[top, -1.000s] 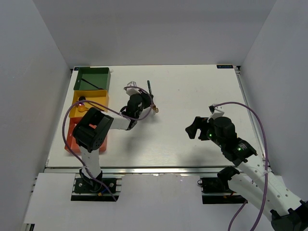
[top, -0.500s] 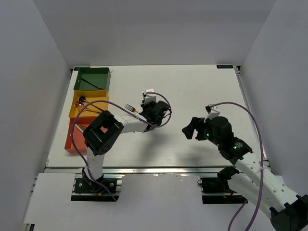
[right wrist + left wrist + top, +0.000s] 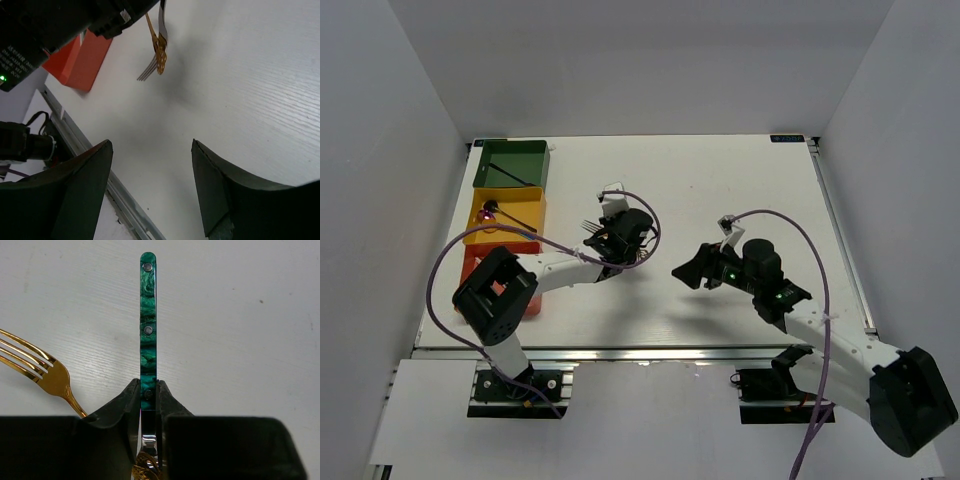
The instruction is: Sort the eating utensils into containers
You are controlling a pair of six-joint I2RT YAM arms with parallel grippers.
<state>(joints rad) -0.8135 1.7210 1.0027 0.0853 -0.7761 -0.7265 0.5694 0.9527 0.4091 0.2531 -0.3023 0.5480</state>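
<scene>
My left gripper is over the table's middle left, shut on a utensil with a marbled teal handle that sticks out beyond the jaws. A gold fork shows just left of the fingers, its handle running under them; I cannot tell if it is held. It also shows in the right wrist view, off the table. My right gripper is open and empty, right of the left one. The dark green tray, yellow tray and orange-red tray line the left edge.
A thin black stick lies in the green tray and a dark utensil in the yellow tray. The left arm covers part of the orange-red tray, which also shows in the right wrist view. The table's metal front rail is near the right gripper.
The dark utensil that lay beyond the left gripper is gone from that spot. The left gripper swung right, then a little back left. The right gripper moved left towards the middle.
</scene>
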